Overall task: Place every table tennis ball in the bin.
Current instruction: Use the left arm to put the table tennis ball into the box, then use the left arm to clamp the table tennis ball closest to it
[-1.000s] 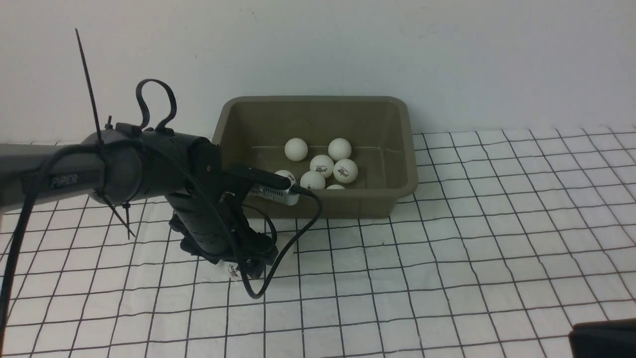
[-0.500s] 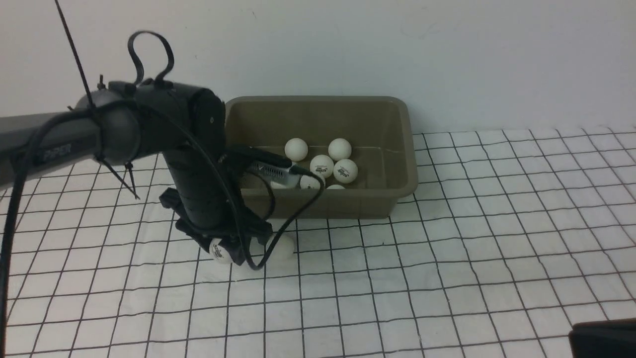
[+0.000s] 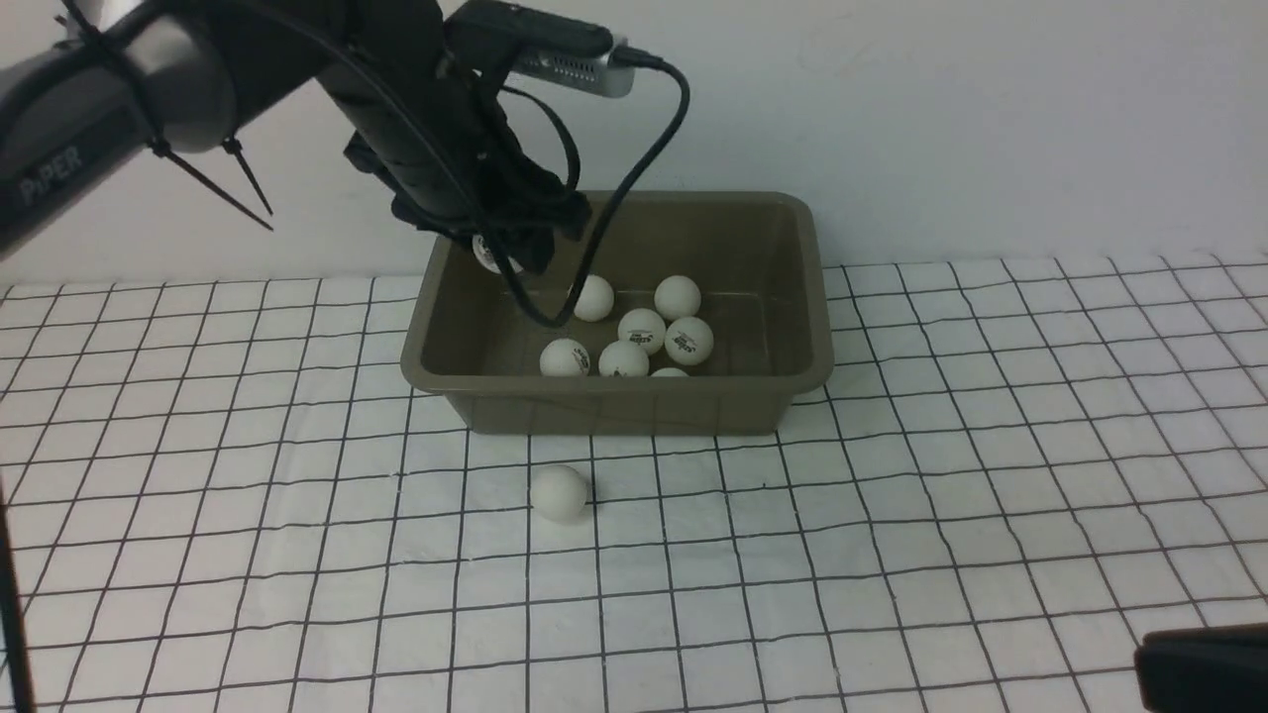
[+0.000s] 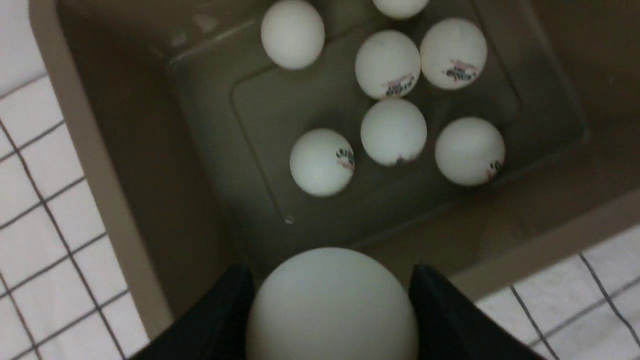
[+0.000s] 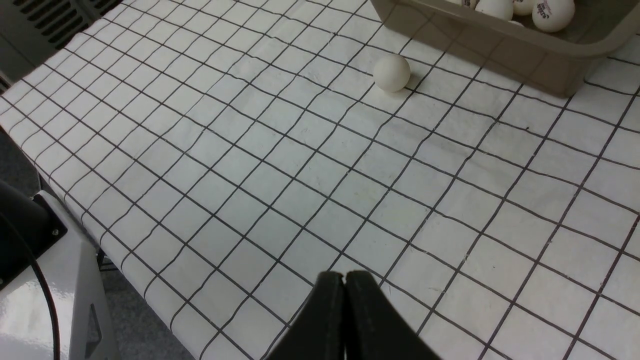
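The olive-grey bin (image 3: 614,408) stands at the back of the checked cloth with several table tennis balls (image 3: 642,331) lying in it. My left gripper (image 3: 503,250) hangs over the bin's left end, shut on one white ball (image 4: 332,305) that sits between its black fingers (image 4: 225,310). Below it the left wrist view shows the bin's floor (image 4: 280,100) and several balls (image 4: 393,131). Another ball (image 3: 560,492) lies on the cloth just in front of the bin, also seen in the right wrist view (image 5: 392,72). My right gripper (image 5: 345,275) is shut and empty, high over the cloth.
A white wall rises right behind the bin. The left arm's cable (image 3: 634,168) loops down above the bin. A dark part of the right arm (image 3: 1201,668) shows at the front right corner. The cloth's left edge (image 5: 100,235) drops off beside the robot's base.
My left arm has risen from the cloth with a ball and swung back over the bin's left end. The ball it left on the cloth is now uncovered. The right arm is still.
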Tool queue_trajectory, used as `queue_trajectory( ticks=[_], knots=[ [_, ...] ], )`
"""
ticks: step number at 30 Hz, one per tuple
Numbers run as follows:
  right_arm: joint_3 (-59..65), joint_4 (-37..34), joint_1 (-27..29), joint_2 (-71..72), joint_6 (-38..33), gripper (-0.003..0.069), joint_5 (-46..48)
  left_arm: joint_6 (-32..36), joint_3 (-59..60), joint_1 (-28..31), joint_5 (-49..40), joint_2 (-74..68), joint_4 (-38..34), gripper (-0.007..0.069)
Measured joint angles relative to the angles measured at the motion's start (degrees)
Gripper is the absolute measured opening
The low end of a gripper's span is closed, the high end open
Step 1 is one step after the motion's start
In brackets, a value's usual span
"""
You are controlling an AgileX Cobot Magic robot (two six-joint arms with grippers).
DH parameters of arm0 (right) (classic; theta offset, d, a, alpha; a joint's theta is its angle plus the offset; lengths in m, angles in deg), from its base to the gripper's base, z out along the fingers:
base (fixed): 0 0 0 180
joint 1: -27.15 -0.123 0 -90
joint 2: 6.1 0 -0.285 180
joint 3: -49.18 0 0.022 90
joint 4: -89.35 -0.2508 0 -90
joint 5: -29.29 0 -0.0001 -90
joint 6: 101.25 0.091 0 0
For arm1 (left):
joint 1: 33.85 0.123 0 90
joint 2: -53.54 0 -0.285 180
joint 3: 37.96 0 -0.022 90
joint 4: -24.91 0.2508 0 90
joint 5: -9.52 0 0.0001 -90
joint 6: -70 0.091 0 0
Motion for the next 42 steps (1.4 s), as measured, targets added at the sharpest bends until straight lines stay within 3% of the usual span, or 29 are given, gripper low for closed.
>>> queue_trajectory(
  ticks=[7,15,23,28,35,42],
  knots=[
    [0.0,0.0,0.0,0.0,0.0,-0.0018,0.0,0.0,-0.3,0.0,6.3,-9.5,0.8,0.0363],
    [0.0,0.0,0.0,0.0,0.0,-0.0018,0.0,0.0,-2.4,0.0,6.3,-13.4,1.3,0.0546],
    [0.0,0.0,0.0,0.0,0.0,-0.0018,0.6,0.0,-12.8,0.0,-9.0,-12.0,1.3,0.0555],
    [0.0,0.0,0.0,0.0,0.0,-0.0018,0.7,-0.4,-12.3,0.0,-10.6,-9.3,-0.1,0.0552],
    [0.0,0.0,0.0,0.0,0.0,-0.0018,0.9,-2.0,2.2,-2.5,-10.7,-4.2,-5.9,0.0510],
    [0.0,0.0,0.0,0.0,0.0,-0.0018,1.3,-5.8,11.2,-9.5,-9.6,-2.8,1.2,0.0489]
  ],
)
